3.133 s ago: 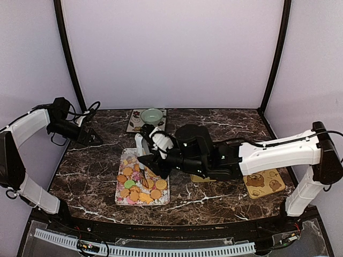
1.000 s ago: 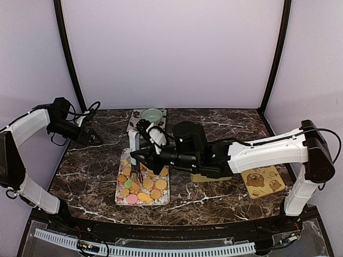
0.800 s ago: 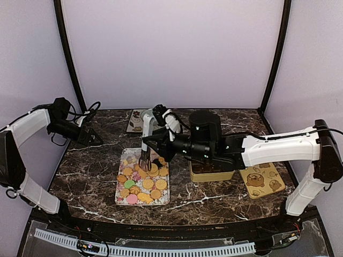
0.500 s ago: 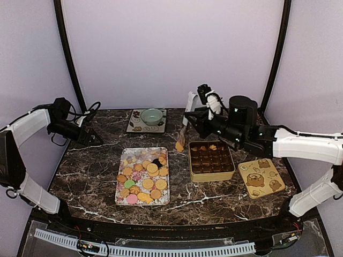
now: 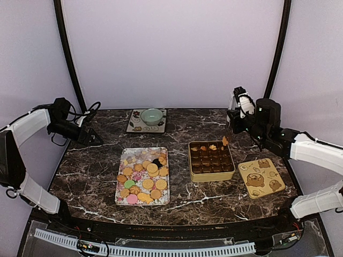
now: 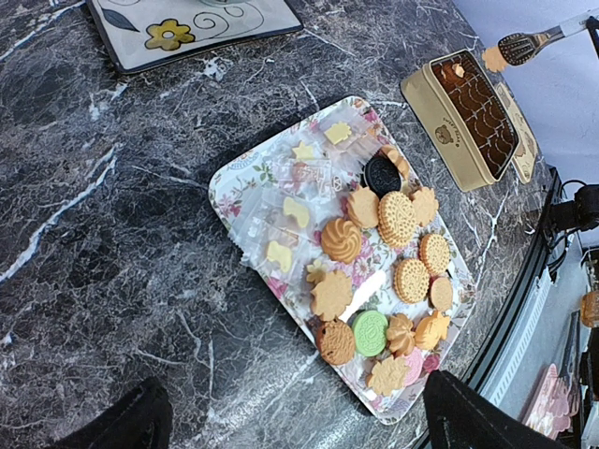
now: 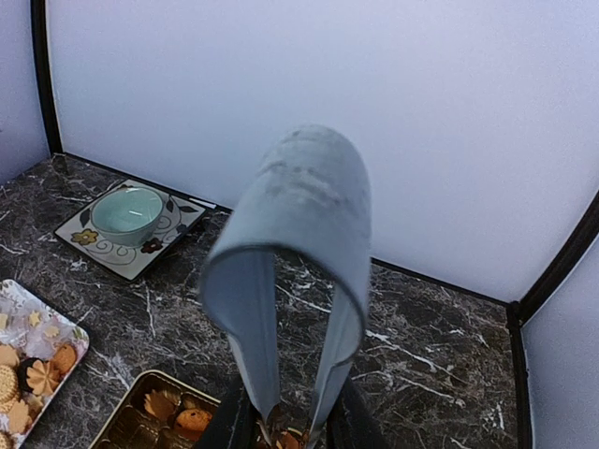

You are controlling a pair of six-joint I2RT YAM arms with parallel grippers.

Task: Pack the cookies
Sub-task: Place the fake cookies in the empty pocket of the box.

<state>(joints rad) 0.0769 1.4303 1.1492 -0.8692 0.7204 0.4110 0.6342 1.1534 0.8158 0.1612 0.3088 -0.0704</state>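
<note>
The cookies (image 5: 142,176) lie on a floral tray (image 5: 122,155) left of centre; in the left wrist view the cookies (image 6: 374,271) are mostly golden, with one green and one dark. My right gripper (image 5: 233,119) is shut on grey tongs (image 7: 299,206), whose tips pinch one orange cookie (image 5: 225,141) over the far right corner of the gold tin (image 5: 211,176). Two or three cookies sit in the tin's far row. My left gripper (image 5: 94,140) hangs open and empty over the table's left side, its fingertips (image 6: 131,421) clear of the tray, to its left.
The tin's lid (image 5: 261,179) lies to the right of the tin. A green bowl (image 5: 152,116) stands on a square plate (image 5: 134,127) at the back. Dark frame posts (image 5: 274,59) stand at the back corners.
My right arm has lifted off the tray and swung right with a cookie in the tongs, ending above the tin's far right corner. The left arm has not moved.
</note>
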